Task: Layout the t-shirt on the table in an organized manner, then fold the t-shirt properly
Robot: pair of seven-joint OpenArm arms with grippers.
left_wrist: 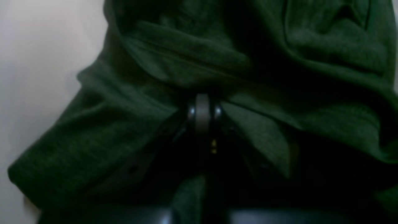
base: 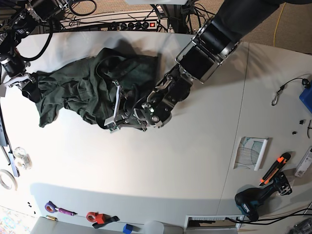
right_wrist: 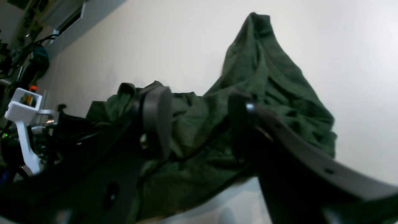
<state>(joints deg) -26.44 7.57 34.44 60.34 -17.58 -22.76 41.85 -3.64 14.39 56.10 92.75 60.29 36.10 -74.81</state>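
Bunched cloth fills our left wrist view: the left gripper (left_wrist: 202, 110) is pinched together on a bunched fold of the green t-shirt (left_wrist: 93, 140). In the right wrist view, the right gripper (right_wrist: 199, 124) has its fingers apart, with cloth showing between them. From above, the t-shirt lies crumpled at ten o'clock on the white table (base: 170, 170), with the right gripper at its nine o'clock edge and the left at its five.

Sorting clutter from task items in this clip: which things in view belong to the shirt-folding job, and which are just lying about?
Job in hand: dark green t-shirt; left gripper, shut on the cloth; right gripper, fingers open; table.

Lying about: cordless drill; orange-handled cutter; carabiner; printed sheet.
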